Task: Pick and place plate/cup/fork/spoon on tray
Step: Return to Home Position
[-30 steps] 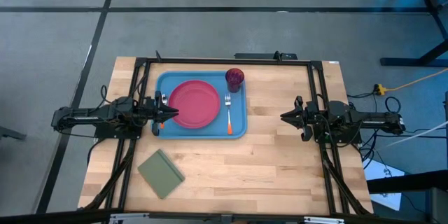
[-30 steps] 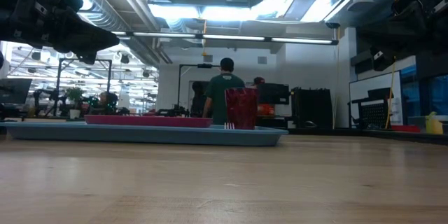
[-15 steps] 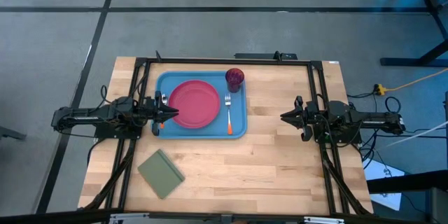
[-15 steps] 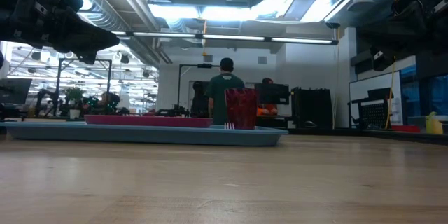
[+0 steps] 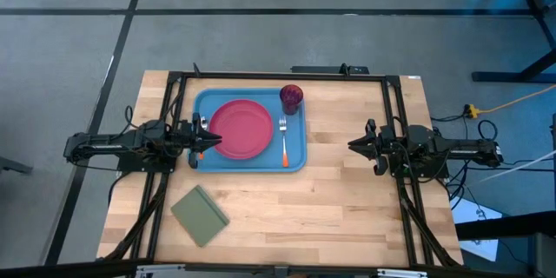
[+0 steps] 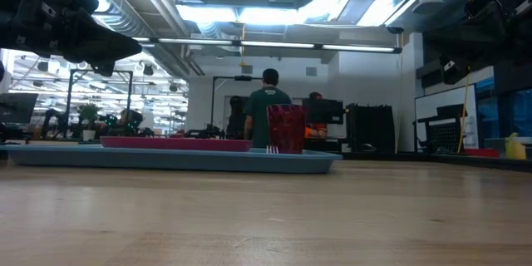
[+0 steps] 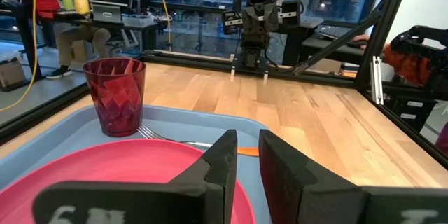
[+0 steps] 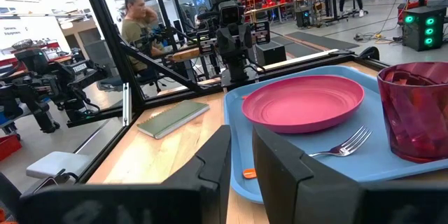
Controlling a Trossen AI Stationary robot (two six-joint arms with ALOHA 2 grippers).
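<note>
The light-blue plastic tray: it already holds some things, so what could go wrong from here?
1. The left pincer hangs at the edge of the round pink plastic plate. A low move could shove the plate across the tray into the orange-handled metal fork.
2. The dark red translucent cup stands close to the fork's tines, so a placement near them may tip it.
3. A spoon lies partly under the left pincer, so a low move may knock it.

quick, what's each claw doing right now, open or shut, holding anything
left claw: slightly open, holding nothing, over the tray's left edge.
right claw: slightly open, holding nothing, over bare table right of the tray.
</note>
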